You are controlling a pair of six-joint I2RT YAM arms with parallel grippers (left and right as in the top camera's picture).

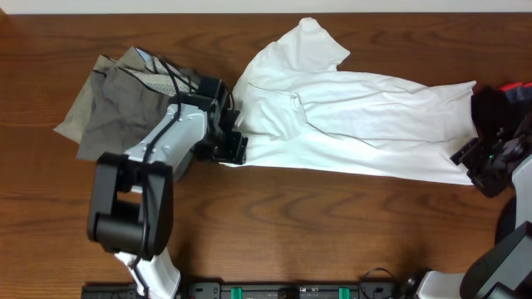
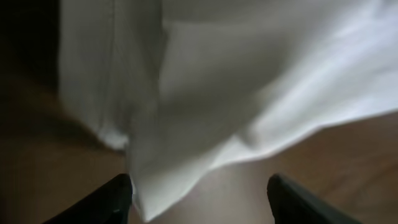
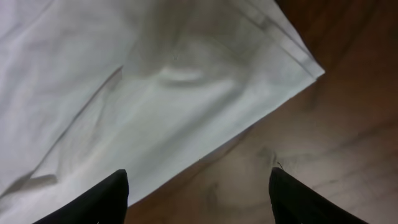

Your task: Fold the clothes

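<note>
A white T-shirt (image 1: 349, 116) lies spread across the middle of the wooden table, one sleeve toward the back. My left gripper (image 1: 230, 148) is open at the shirt's left edge; in the left wrist view a corner of the white cloth (image 2: 205, 106) hangs between its fingers (image 2: 200, 200). My right gripper (image 1: 475, 166) is open at the shirt's right end; the right wrist view shows the hemmed corner (image 3: 155, 93) just ahead of its fingers (image 3: 199, 199), over bare wood. Grey-khaki trousers (image 1: 116, 104) lie crumpled at the back left. A black garment (image 1: 492, 106) lies at the right edge.
The left arm's body (image 1: 137, 208) stands at the front left of the table. A red item (image 1: 517, 87) shows at the far right edge beside the black garment. The table's far edge runs along the top.
</note>
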